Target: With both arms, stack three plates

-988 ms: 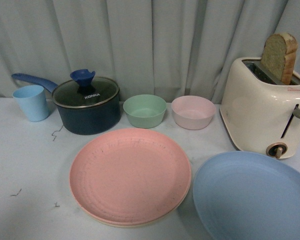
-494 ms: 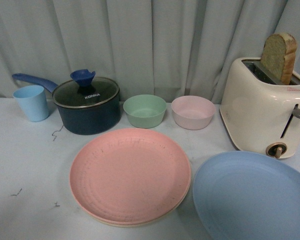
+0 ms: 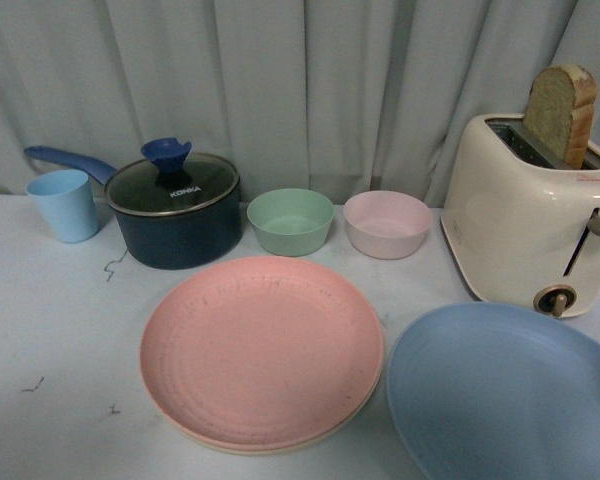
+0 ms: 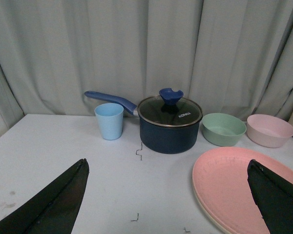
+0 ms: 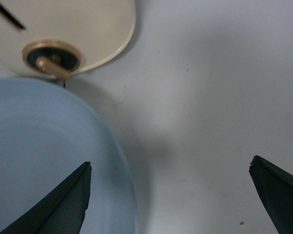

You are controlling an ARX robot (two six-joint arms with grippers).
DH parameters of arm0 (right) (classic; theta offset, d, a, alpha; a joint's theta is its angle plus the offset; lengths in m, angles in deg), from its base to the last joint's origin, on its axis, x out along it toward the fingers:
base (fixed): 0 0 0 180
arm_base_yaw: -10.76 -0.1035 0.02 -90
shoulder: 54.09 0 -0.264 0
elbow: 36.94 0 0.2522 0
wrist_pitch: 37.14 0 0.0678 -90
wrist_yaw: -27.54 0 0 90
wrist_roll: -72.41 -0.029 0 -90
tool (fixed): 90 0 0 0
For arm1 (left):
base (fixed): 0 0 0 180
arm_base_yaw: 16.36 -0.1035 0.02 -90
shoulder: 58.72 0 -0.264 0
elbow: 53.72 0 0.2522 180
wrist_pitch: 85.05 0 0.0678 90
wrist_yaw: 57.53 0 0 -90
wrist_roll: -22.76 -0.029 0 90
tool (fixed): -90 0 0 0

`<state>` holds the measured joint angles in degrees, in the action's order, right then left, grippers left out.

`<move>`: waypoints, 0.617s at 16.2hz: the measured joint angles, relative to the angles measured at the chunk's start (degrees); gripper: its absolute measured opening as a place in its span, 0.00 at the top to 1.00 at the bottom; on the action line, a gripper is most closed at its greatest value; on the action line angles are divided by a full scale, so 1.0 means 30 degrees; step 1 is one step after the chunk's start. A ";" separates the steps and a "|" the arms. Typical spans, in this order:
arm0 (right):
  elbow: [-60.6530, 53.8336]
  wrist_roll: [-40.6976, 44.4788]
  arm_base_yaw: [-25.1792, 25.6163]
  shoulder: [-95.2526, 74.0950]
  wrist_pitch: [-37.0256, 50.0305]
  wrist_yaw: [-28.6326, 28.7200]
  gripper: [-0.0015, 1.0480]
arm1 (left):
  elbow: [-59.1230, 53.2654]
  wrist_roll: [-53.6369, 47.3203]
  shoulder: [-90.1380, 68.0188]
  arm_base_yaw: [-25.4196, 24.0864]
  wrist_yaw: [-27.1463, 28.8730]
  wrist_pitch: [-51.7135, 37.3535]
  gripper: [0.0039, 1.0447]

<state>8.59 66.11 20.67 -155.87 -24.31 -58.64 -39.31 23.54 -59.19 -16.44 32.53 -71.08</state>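
Your right gripper, spread wide and empty across the blue plate's rim, sits near the toaster, so a tilted lift could bump it or clip the pink plate atop the cream plate just beside, while your left gripper, equally wide and empty, has open table leftward.

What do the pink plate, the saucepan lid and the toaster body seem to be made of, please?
Pink plate: likely matte plastic; dull surface, faint concentric rings.
Saucepan lid: apparently glass with a metal rim; dark, see-through, reflective.
Toaster body: glossy cream plastic or painted metal, unclear; smooth sheen.
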 joint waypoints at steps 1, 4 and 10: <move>0.0583 0.0335 -0.1384 -0.0838 -0.0546 -0.0838 0.06 | 0.0000 0.0000 0.0000 0.0000 -0.0007 0.0000 0.06; 0.1268 -0.0233 -0.2820 -0.2295 -0.1829 -0.1690 0.06 | 0.0000 0.0007 0.0000 0.0000 -0.0007 0.0000 0.06; 0.1297 -0.0750 -0.2841 -0.2892 -0.1617 -0.1705 0.26 | 0.0000 0.0007 0.0000 0.0000 -0.0007 0.0000 0.06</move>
<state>12.48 63.86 12.15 -164.55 -29.16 -63.76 -39.31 23.56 -59.19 -16.44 32.50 -71.08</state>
